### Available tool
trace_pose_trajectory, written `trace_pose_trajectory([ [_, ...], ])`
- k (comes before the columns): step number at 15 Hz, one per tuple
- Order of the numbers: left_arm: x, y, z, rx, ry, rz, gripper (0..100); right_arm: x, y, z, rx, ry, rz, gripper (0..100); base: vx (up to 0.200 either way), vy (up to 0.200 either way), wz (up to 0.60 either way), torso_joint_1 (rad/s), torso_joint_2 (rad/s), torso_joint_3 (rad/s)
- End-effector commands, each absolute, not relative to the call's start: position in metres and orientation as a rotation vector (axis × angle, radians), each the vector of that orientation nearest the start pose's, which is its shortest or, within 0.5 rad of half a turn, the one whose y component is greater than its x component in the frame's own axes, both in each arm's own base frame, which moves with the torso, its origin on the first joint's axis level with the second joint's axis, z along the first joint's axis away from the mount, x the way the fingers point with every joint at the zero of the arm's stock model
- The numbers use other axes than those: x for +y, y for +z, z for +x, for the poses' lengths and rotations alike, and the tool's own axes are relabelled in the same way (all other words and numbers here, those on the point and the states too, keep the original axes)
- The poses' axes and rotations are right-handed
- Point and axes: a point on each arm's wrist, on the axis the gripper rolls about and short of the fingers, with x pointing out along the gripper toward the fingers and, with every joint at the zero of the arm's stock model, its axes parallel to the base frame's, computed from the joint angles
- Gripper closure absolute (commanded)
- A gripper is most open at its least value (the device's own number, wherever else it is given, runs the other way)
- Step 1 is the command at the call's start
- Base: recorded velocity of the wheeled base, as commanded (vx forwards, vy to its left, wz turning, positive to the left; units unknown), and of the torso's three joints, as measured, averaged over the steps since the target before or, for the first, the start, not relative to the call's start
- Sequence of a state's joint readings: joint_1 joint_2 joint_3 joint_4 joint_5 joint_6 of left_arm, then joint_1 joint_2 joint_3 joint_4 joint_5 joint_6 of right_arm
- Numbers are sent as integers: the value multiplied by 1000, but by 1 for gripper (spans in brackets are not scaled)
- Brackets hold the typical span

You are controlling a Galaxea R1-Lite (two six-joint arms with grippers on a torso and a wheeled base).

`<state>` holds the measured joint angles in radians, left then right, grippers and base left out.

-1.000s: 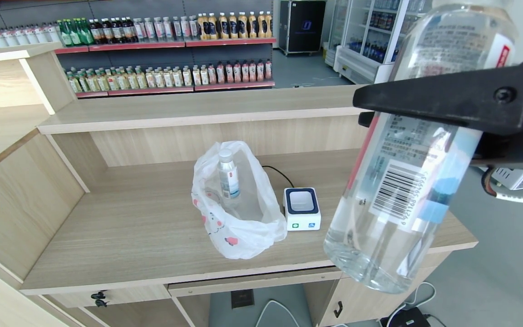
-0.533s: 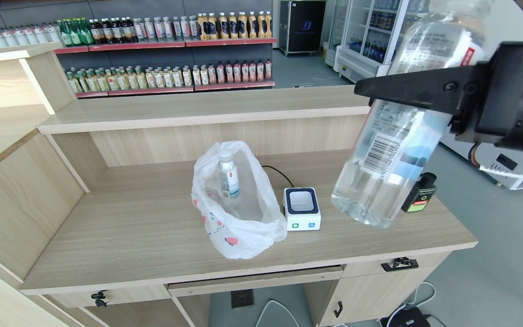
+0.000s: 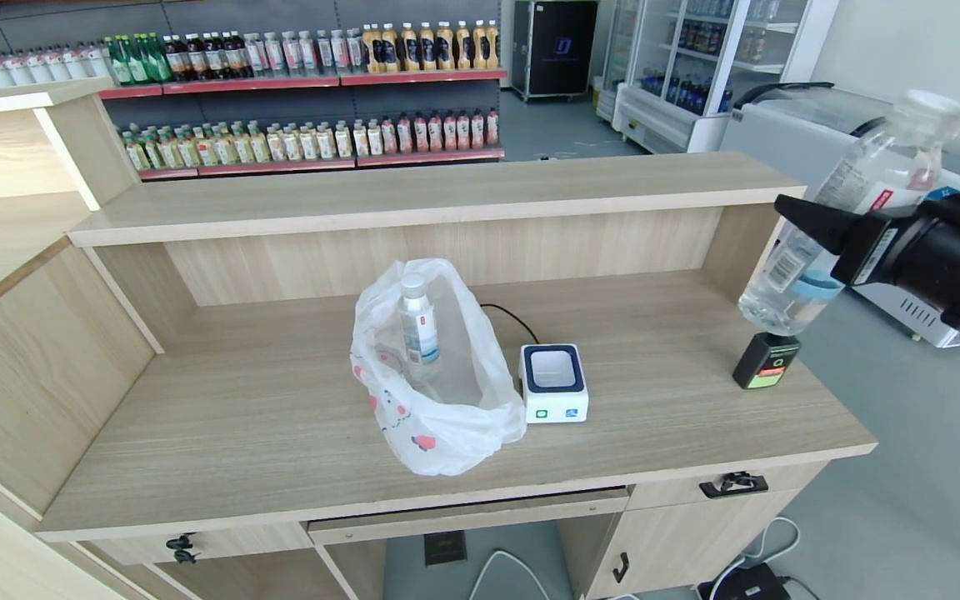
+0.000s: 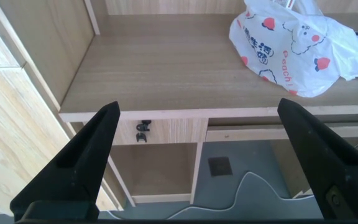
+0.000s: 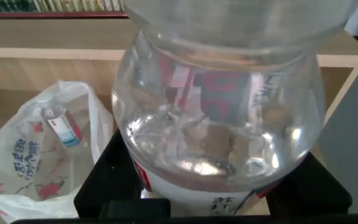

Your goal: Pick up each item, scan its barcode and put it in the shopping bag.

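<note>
Holding a clear plastic water bottle [image 3: 788,287] in my right gripper [image 3: 809,223] right now, with the fingers clamped across its labelled middle. It hangs tilted, cap up and out to my right. Its base is down over the right end of the light wooden counter [image 3: 280,417], just above a small black bottle with a green and red label [image 3: 765,361].

From the wrist camera the bottle [image 5: 222,124] looks full of water, so I reckon it's on the heavy side. The walls look smooth and thin, so they'll probably flex, and it could slip in a lazy squeeze. The middle grip seems right to me: the label should give some friction, and the barcode patch shows below my finger.

Room-wise, the counter's upright right side panel [image 3: 738,242] is close to the bottle and the black bottle sits right under its base. I'd lift clear of both before swinging inward. A stretch of bare wood runs from there to the white box scanner with the dark-rimmed window [image 3: 554,383].

The white plastic shopping bag with pink prints [image 3: 434,392] stands just beside the scanner, mouth open upward. A small clear bottle with a white cap [image 3: 418,321] is upright inside, and I think there's enough space next to it.

My left gripper [image 4: 197,162] hangs wide open and empty out in front of the counter's left part.
</note>
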<state>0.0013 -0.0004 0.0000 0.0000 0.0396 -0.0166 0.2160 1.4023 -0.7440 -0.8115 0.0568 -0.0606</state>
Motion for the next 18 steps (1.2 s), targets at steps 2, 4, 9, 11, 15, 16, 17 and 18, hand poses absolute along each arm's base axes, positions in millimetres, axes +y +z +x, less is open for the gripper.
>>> trace_pose_trajectory([
  [2,1,75,-23,0,41,-17,0,41,240,241,-125,169,-139,100,0,0,0,0,0,0],
  [4,1,75,-23,0,41,-17,0,36,239,245,-128,101,-199,100,0,0,0,0,0,0],
  [9,1,75,-23,0,41,-17,0,14,239,245,-114,5,-372,100,0,0,0,0,0,0],
  [11,1,75,-23,0,41,-17,0,13,238,245,-93,-7,-386,100,0,0,600,0,5,2],
  [15,1,75,-23,0,41,-17,0,12,238,248,-73,-43,-396,100,0,0,600,4,7,4],
  [16,1,75,-23,0,41,-17,0,11,238,250,-74,-45,-398,100,0,0,600,2,7,2],
  [17,1,75,-23,0,41,-17,0,11,238,252,-73,-49,-425,100,0,0,600,2,2,7],
  [18,1,75,-23,0,41,-17,0,9,234,255,-64,-47,-451,100,0,0,600,-2,7,-2],
])
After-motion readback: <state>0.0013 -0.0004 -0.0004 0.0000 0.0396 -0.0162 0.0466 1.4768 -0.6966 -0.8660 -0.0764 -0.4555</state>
